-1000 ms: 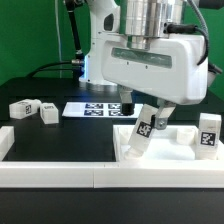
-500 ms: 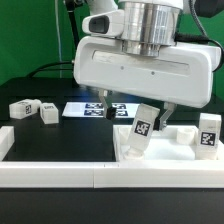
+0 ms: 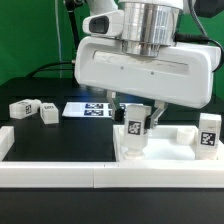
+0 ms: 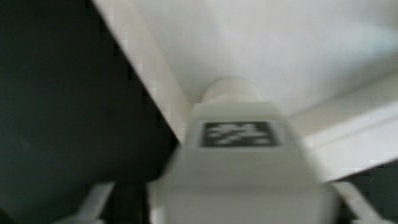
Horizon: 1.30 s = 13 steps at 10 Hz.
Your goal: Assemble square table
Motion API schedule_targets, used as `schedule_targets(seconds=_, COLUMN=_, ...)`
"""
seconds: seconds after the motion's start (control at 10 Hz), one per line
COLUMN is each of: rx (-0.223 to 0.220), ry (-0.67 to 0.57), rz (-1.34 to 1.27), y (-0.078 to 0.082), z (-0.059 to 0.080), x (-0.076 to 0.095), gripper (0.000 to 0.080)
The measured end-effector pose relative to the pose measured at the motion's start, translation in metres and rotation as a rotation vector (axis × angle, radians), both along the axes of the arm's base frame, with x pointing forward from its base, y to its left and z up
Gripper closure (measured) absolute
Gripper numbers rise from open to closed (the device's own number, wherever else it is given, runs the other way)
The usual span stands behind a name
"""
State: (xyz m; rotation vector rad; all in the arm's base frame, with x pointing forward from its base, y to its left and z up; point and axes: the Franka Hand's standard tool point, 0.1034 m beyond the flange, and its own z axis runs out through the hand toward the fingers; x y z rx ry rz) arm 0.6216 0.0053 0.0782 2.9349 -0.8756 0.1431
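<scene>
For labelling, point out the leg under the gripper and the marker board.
leg (image 3: pixel 137 126): exterior view, on its tag.
marker board (image 3: pixel 92 109): exterior view, on a printed tag.

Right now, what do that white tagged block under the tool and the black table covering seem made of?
Table leg: probably hard plastic, matte white; uniform colour, crisp edges, printed tag. Table covering: perhaps black cloth or matte sheet; no glare, texture too blurred to tell.
</scene>
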Motion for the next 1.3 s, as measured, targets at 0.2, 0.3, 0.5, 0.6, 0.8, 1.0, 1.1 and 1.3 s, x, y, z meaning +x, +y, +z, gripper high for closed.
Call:
schedule_targets(seconds=0.2, rx=0.008, ry=-0.01, rz=-0.104, y=0.0, z=0.0, x=0.0, gripper=0.0509)
schedule_targets(seconds=0.3, rx=0.013, ry=-0.018, rz=-0.18, y=0.0, z=0.0, x=0.0, gripper=0.0509)
schedule_targets(seconds=0.5, rx=0.044, ry=-0.038, rz=-0.393, y=-0.006, z=-0.002, x=0.0, gripper=0.0509)
schedule_targets(seconds=0.6, rx=0.072, ry=-0.05, rz=-0.526, y=-0.011, z=-0.002, x=0.001, gripper=0.0509)
schedule_targets(seconds=0.8, rx=0.174, ry=-0.024, rz=-0.9, y=-0.013, z=0.0, x=0.001, gripper=0.0509)
schedule_targets(seconds=1.0, rx=0.225, ry=-0.029, rz=-1.237, y=-0.004, z=0.0, x=0.004, gripper=0.0509)
schedule_targets(seconds=1.1, rx=0.223, ry=-0.031, rz=-1.348, y=-0.001, z=-0.004, x=0.006, gripper=0.0509)
schedule_targets(seconds=1.3, rx=0.225, ry=-0.028, rz=-1.45, y=0.004, z=-0.003, x=0.01, gripper=0.0509)
